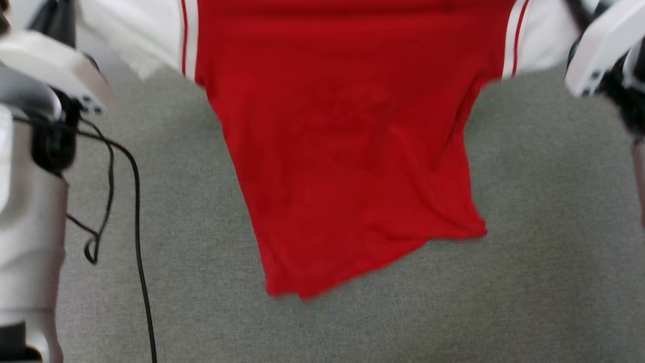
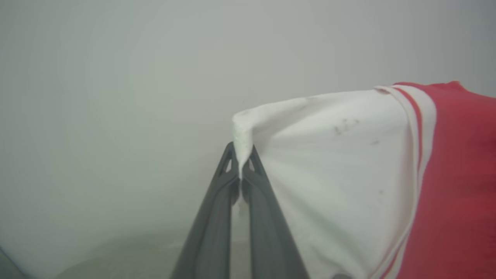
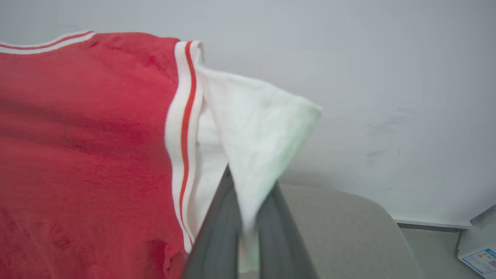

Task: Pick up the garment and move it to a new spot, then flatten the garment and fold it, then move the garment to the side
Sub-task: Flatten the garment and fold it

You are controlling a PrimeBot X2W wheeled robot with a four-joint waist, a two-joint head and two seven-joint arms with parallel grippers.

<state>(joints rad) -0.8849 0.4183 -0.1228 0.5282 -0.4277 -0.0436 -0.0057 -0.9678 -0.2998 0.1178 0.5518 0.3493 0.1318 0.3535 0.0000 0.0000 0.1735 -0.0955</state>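
While tools pinch its sleeves, garment hangs between.

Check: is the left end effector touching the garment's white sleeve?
Touching. The left wrist view shows the left end effector shut on the sleeve edge of the garment, with white cloth pinched at its tip.

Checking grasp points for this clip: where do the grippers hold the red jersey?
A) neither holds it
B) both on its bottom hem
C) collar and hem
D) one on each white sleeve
D: left gripper and right gripper each have jaws shut on a white sleeve tip, the garment hanging between them.
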